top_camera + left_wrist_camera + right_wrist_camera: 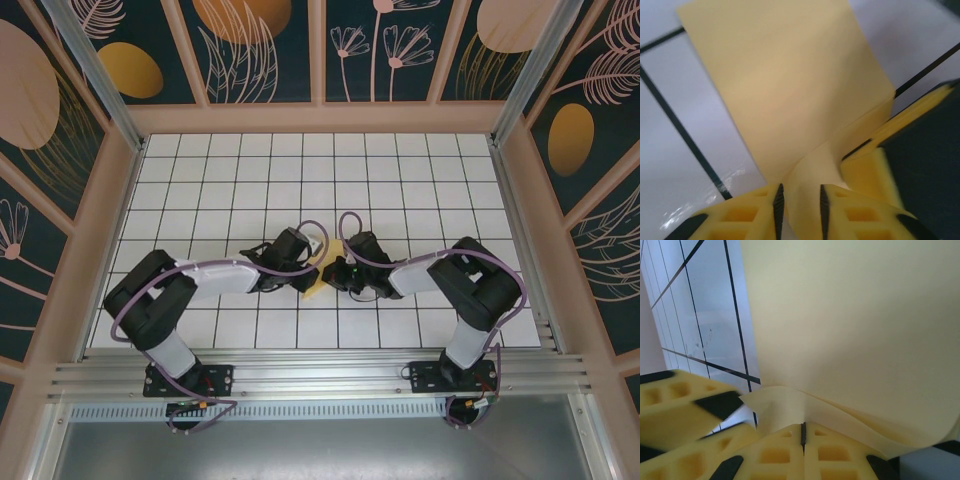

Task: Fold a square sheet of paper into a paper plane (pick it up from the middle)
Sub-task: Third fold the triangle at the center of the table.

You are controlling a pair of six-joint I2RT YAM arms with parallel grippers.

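Tabletop view from above: shows the left gripper and the right gripper nose to nose near the middle of the gridded table, with a small yellow corner of the square sheet of paper peeking out between and just below them. Hides both sets of jaws behind the wrists, so judge nothing about grip from this angle.

Left wrist: puts the left gripper with its pads a little apart and a raised flap of the sheet running loosely between them, apparently not pinched. Leaves the rest flat on the tiles beyond. Shows one of the right arm's fingers against the flap's right side. Reads as a release or re-grip in mid-fold. Widen slowly and back straight out along the flap; avoid dragging a pad across it and smearing the crease.

Right wrist: shows the right gripper closed tight on the near edge of the sheet, with paper bulging up from the pinch and the left fingers just beside at the left. Hold that pinch firm and level during the left release. Move the paper only once the left pads are clear, to spare the thin paper a tear or a skewed crease.
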